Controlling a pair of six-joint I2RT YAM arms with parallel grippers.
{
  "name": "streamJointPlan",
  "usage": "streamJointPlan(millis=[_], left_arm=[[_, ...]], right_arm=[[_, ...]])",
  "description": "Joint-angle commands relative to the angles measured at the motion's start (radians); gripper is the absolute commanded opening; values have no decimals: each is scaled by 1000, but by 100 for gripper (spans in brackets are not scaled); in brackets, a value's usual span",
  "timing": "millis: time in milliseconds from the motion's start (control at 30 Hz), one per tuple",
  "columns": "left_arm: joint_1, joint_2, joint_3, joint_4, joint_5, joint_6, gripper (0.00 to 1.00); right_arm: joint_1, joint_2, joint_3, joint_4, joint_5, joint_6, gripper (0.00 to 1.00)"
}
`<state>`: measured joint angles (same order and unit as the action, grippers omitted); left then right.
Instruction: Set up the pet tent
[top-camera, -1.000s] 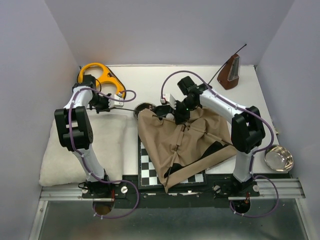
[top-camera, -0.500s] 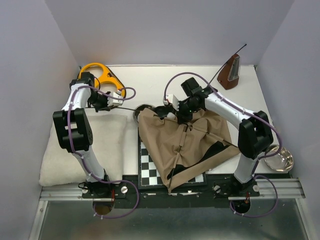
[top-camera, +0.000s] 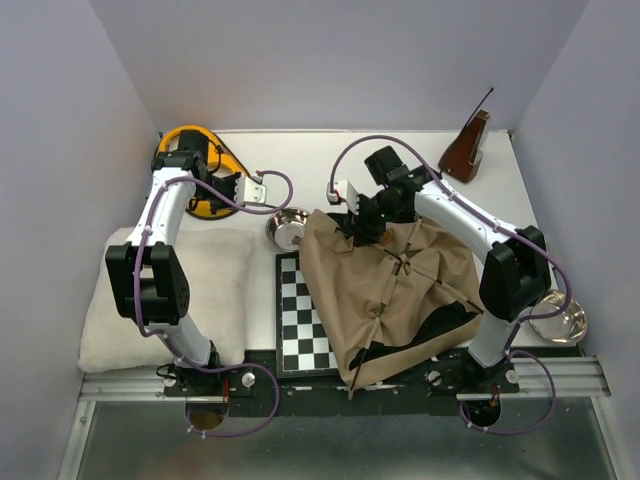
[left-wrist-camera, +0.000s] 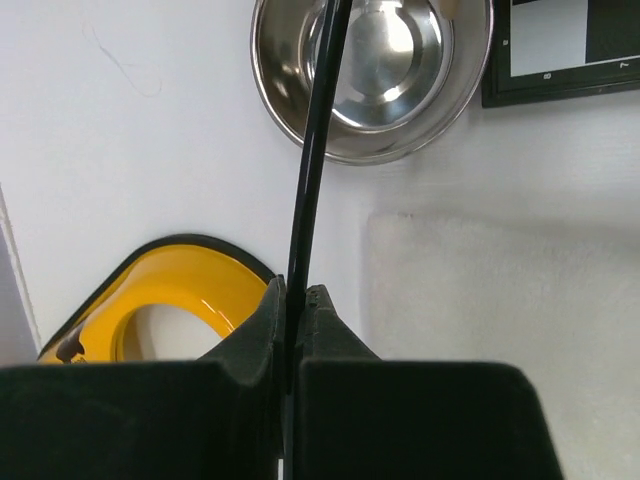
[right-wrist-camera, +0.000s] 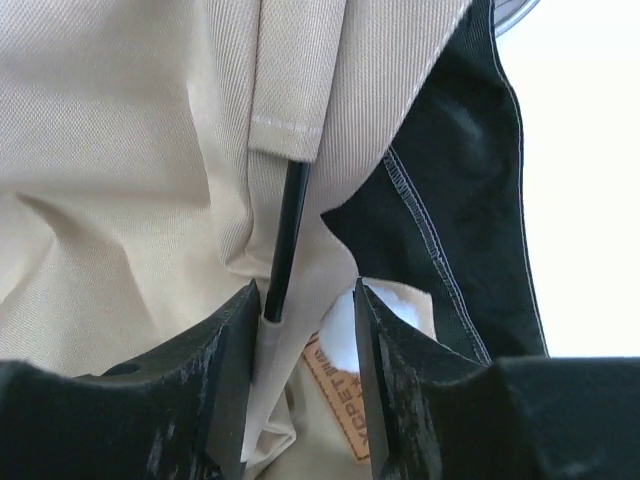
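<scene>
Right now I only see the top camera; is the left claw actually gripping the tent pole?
Observer: Yes, the left claw is shut on the thin black pole.
Operator: Where does it run?
Observer: It passes over the steel bowl.
Operator: And the right claw?
Observer: The right claw is open, its fingers either side of a pole section leaving the tan sleeve.

free: table (top-camera: 300, 162) behind pet tent (top-camera: 390, 290) | obstacle: steel bowl (top-camera: 286, 229) at its left
</scene>
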<state>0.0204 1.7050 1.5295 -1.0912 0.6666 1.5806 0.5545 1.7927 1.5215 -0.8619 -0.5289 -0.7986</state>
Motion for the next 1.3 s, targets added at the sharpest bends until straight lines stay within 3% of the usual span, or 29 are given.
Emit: streamJointPlan(millis=[0, 67, 133, 200, 400, 1033, 1267], left_arm=[[-50, -45, -2, -22, 151, -36, 0], [-56, -50, -8, -16, 157, -42, 0], [-62, -61, -22, -3, 168, -57, 0], [-79, -77, -46, 17, 169, -68, 0], [-178, -146, -135, 197, 185, -203, 0], [-530, -255, -285, 711, 226, -677, 0], [-570, -265, -305, 878, 212, -861, 0]], right_arm=[[-1, -42, 16, 3, -42, -1, 43], [-1, -49, 14, 4, -60, 1, 10], [-2, -59, 28, -2, -81, 7, 1], [-2, -76, 51, -9, -118, 12, 2], [-2, -76, 167, -83, -224, 33, 20], [-1, -73, 264, -80, -345, 116, 25], [-1, -64, 263, -94, -344, 111, 21]])
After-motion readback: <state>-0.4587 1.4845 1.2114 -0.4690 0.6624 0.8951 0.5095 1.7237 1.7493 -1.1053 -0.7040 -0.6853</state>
